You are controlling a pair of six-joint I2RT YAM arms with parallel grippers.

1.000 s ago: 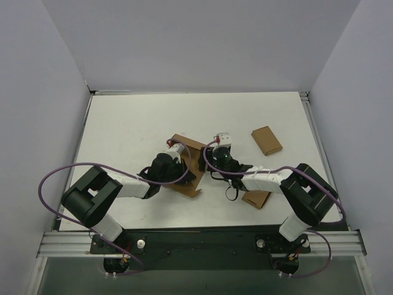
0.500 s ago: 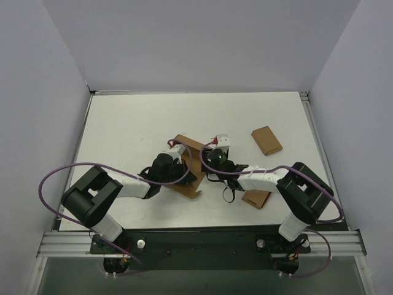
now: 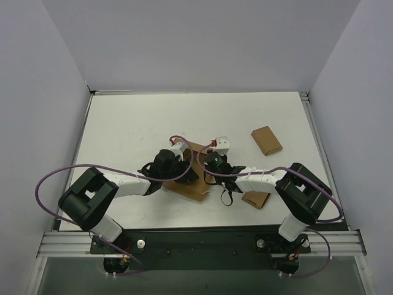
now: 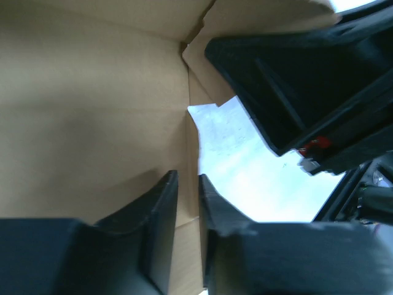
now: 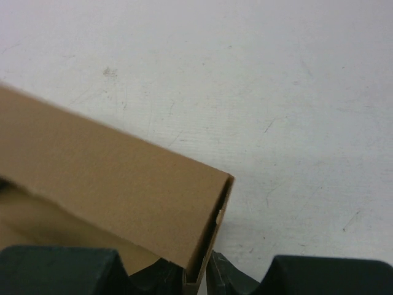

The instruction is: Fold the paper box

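showing the paper box (image 3: 195, 186) near the middle of the white table (image 3: 123, 123), between the two claws; right claw (image 5: 198, 273) drawn nearly shut, pinching the edge of a folded box wall; left claw (image 4: 188, 184) a narrow slit apart astride another wall's edge; whether it grips cannot be told

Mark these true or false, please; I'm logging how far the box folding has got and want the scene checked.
The left end effector and right end effector are both at the paper box. True.
A box wall sits between the right end effector's fingers. True.
Three small cardboard boxes lie on the table. False: two, one far right, another partly under the right arm.
The paper box sits in the far left corner. False: mid-table.
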